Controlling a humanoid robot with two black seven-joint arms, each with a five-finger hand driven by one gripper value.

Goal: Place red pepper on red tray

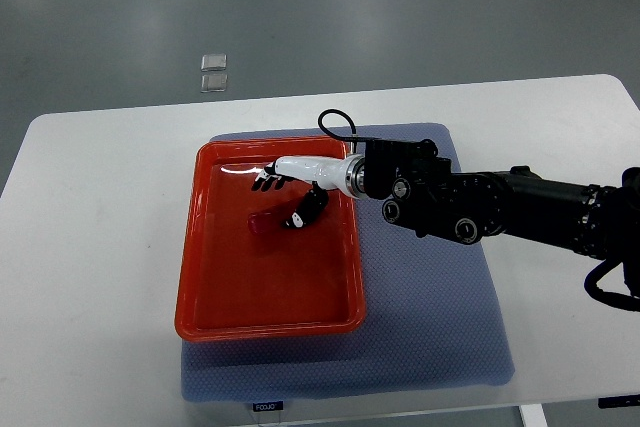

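Observation:
The red tray (205,277) lies on a blue mat on the white table. A small red pepper (263,221) lies inside the tray, in its far half. My right hand (285,197) reaches in from the right and hovers over the far part of the tray. Its fingers (265,183) are spread beyond the pepper and its thumb (306,211) sits just right of the pepper, close to it. The hand holds nothing. The left arm does not show.
The blue mat (440,327) extends right of and in front of the tray. The white table (100,247) runs left and right of it. Two small clear squares (213,72) lie on the grey floor beyond the table.

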